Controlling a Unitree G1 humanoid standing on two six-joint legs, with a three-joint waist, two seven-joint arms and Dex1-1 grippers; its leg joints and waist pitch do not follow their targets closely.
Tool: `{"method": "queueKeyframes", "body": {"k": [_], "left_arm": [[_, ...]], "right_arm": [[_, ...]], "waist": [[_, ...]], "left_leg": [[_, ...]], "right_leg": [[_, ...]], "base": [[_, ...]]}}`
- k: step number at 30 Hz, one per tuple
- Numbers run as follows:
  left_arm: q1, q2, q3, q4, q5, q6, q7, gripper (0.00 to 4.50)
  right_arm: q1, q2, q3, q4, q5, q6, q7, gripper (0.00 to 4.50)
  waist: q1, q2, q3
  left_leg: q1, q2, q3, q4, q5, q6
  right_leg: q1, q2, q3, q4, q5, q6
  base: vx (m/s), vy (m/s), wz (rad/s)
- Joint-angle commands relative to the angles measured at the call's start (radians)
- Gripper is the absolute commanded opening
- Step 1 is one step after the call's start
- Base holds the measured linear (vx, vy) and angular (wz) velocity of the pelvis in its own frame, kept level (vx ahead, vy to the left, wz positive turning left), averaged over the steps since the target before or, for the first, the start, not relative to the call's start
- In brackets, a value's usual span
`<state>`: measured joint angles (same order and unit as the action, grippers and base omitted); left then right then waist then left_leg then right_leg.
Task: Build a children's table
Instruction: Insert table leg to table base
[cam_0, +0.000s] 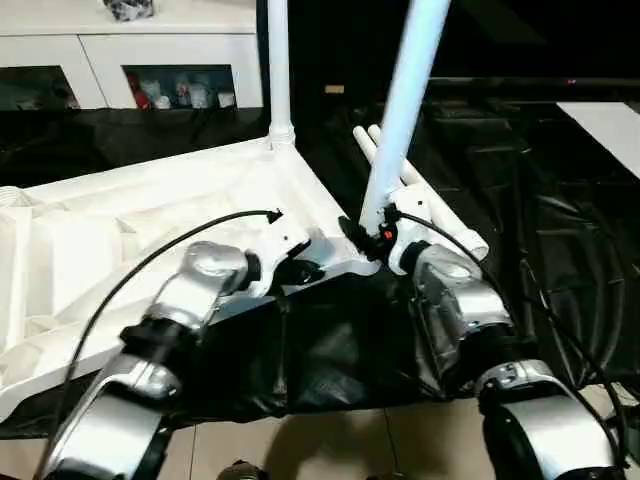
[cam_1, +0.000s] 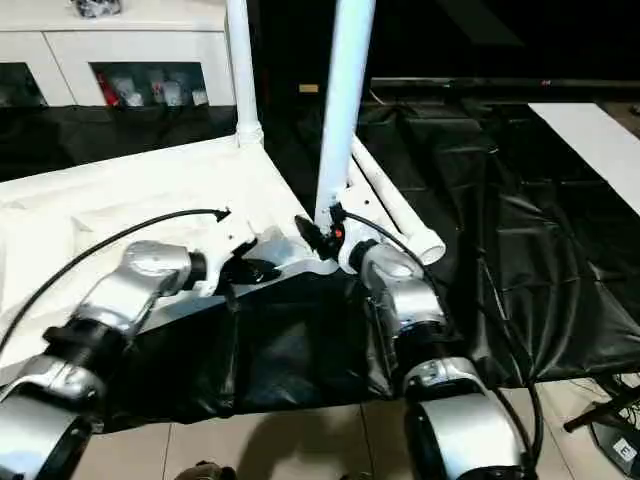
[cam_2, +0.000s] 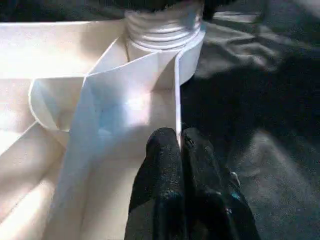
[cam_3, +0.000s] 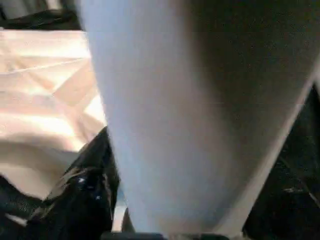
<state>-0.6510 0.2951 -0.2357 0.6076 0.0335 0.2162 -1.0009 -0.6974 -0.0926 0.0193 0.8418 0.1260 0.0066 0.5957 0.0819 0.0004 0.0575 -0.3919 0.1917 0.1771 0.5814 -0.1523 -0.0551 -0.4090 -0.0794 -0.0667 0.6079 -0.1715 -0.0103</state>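
Both grippers on the upturned tabletop (cam_0: 150, 215), second leg (cam_0: 405, 110) going in at its near right corner.
Tabletop lies ribbed side up on the black sheet (cam_1: 520, 250), one leg (cam_0: 278, 70) upright in the far right corner socket. Right gripper (cam_0: 372, 235) clamped around the base of the tilted leg at the near right corner. Left gripper (cam_2: 177, 150) pinched shut on the tabletop's thin edge wall just beside that corner. Two spare legs (cam_1: 395, 205) lie on the sheet beside the tabletop's right edge. White cabinet (cam_0: 130, 60) behind.
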Motion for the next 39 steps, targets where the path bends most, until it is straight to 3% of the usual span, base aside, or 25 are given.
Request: {"method": "queueKeyframes", "body": {"k": [1, 4, 9, 16, 23, 28, 33, 37, 38, 39], "left_arm": [[-0.023, -0.007, 0.016, -0.077, -0.047, -0.06, -0.042, 0.0], [-0.013, 0.018, 0.005, -0.075, -0.05, -0.088, -0.093, 0.0], [-0.002, 0.061, -0.016, -0.063, -0.065, -0.132, -0.205, 0.0], [-0.007, 0.083, -0.029, -0.036, -0.076, -0.17, -0.3, 0.0], [-0.017, 0.105, -0.054, 0.004, -0.065, -0.22, -0.37, 0.0], [-0.023, 0.108, -0.053, 0.024, -0.055, -0.235, -0.387, 0.0], [-0.033, 0.103, -0.045, 0.05, -0.054, -0.235, -0.374, 0.0], [-0.053, 0.066, -0.015, 0.082, -0.035, -0.186, -0.229, 0.0], [-0.058, 0.055, -0.007, 0.091, -0.027, -0.178, -0.187, 0.0], [-0.063, 0.039, 0.005, 0.097, -0.026, -0.163, -0.142, 0.0]], "right_arm": [[0.023, 0.002, 0.038, -0.005, 0.008, 0.005, 0.049, 3.39], [0.037, -0.03, 0.057, -0.03, 0.0, 0.0, 0.118, 3.8], [0.078, -0.106, 0.098, -0.105, 0.001, 0.017, 0.322, 3.8], [0.109, -0.182, 0.145, -0.17, 0.009, 0.037, 0.479, 3.8], [0.121, -0.216, 0.166, -0.211, 0.014, 0.06, 0.577, 3.21], [0.128, -0.219, 0.176, -0.223, 0.014, 0.073, 0.598, 2.82], [0.135, -0.198, 0.17, -0.227, 0.019, 0.095, 0.589, 2.76], [0.115, -0.115, 0.112, -0.162, 0.011, 0.086, 0.388, 2.75], [0.107, -0.095, 0.103, -0.138, 0.001, 0.078, 0.329, 2.75], [0.094, -0.069, 0.091, -0.105, -0.011, 0.072, 0.253, 2.75]], "waist": [[-0.002, 0.007, -0.076], [0.005, 0.008, -0.075], [0.014, 0.014, -0.071], [0.027, 0.012, -0.071], [0.03, 0.012, -0.073], [0.03, 0.01, -0.073], [0.032, 0.011, -0.072], [0.027, 0.011, -0.069], [0.023, 0.0, -0.07], [0.022, 0.006, -0.068]], "left_leg": [[0.023, 0.037, -0.01, -0.068, -0.25, 0.016], [0.023, 0.038, -0.007, -0.067, -0.245, 0.025], [0.027, 0.042, -0.006, -0.069, -0.289, 0.015], [0.028, 0.043, -0.006, -0.067, -0.293, 0.014], [0.026, 0.043, -0.007, -0.066, -0.285, 0.016], [0.027, 0.044, -0.008, -0.067, -0.288, 0.013], [0.027, 0.043, -0.007, -0.067, -0.291, 0.011], [0.03, 0.042, -0.01, -0.07, -0.315, -0.013], [0.029, 0.042, -0.01, -0.071, -0.315, -0.015], [0.032, 0.041, -0.012, -0.072, -0.322, -0.021]], "right_leg": [[0.052, -0.064, 0.044, -0.063, -0.126, -0.241], [0.052, -0.064, 0.043, -0.063, -0.128, -0.242], [0.049, -0.062, 0.043, -0.068, -0.191, -0.233], [0.047, -0.064, 0.044, -0.07, -0.224, -0.228], [0.048, -0.065, 0.043, -0.067, -0.208, -0.234], [0.048, -0.066, 0.042, -0.065, -0.203, -0.241], [0.047, -0.066, 0.043, -0.067, -0.219, -0.24], [0.042, -0.07, 0.044, -0.072, -0.277, -0.227], [0.043, -0.07, 0.044, -0.073, -0.288, -0.222], [0.041, -0.072, 0.043, -0.076, -0.321, -0.213]], "base": [[0.0, 0.0, 0.0], [0.0, 0.0, 0.0], [0.0, 0.0, 0.0], [0.0, 0.0, 0.0], [0.0, 0.0, 0.0], [0.0, 0.0, 0.0], [0.0, 0.0, 0.0], [0.0, 0.0, 0.0], [0.0, 0.0, 0.0], [0.0, 0.0, 0.0]]}}
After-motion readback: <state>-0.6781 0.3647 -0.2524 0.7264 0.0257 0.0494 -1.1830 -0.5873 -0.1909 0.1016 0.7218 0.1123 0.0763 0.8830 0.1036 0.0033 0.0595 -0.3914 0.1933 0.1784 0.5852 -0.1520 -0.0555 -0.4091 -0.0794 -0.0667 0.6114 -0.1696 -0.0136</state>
